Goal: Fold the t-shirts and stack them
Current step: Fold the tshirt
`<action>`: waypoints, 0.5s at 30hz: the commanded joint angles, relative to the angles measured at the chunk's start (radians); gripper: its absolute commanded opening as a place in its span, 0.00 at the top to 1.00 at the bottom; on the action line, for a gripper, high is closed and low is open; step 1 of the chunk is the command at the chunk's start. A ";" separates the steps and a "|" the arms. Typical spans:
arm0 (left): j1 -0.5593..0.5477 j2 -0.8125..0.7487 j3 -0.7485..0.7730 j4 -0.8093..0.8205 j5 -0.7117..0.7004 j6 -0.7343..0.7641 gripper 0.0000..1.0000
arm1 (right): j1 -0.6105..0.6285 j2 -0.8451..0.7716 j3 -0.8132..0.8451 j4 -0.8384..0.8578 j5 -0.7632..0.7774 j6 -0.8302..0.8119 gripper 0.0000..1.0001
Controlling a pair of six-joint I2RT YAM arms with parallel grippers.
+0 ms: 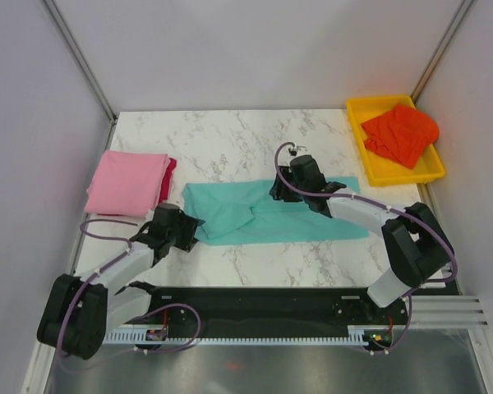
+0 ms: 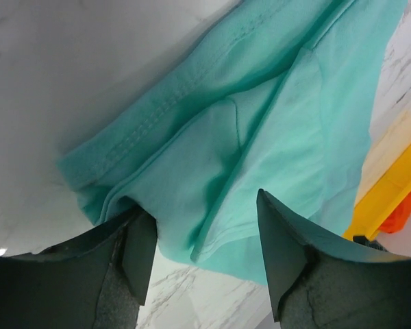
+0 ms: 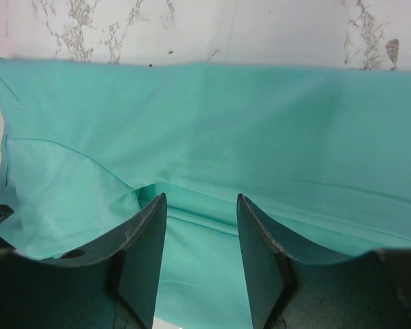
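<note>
A teal-turquoise soft cotton t-shirt [image 1: 312, 215] lies flattened into a long band across the middle of the white marble-patterned table [image 1: 230, 139]. A fold bunches up toward its 9 o'clock end.

The left gripper [image 1: 194, 231] sits at that end. In the left wrist view its two dark fingers [image 2: 135, 255] are spread wide. The shirt's stitched hem and doubled layers [image 2: 260, 137] lie in the gap between them, not squeezed.

The right gripper [image 1: 279, 192] is low over the band's far edge, near its centre. Its fingers [image 3: 148, 255] also stand apart, with smooth teal cloth [image 3: 260, 130] below and between them.

At the table's 9 o'clock side a folded pink cotton t-shirt [image 1: 127, 182] rests on a crimson t-shirt [image 1: 171, 176], of which only a narrow strip shows along the pink one's 3 o'clock edge.

At about 2 o'clock a crumpled orange-red t-shirt [image 1: 401, 135] lies inside a yellow rectangular plastic tray [image 1: 355, 107].
</note>
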 commanded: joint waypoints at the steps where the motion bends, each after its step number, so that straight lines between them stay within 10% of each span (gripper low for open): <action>1: -0.001 0.141 0.048 0.011 -0.120 -0.021 0.35 | 0.002 -0.056 -0.002 -0.030 0.066 -0.017 0.47; 15: 0.046 0.853 0.691 0.054 -0.114 0.106 0.86 | -0.001 -0.208 -0.099 -0.275 0.409 -0.002 0.33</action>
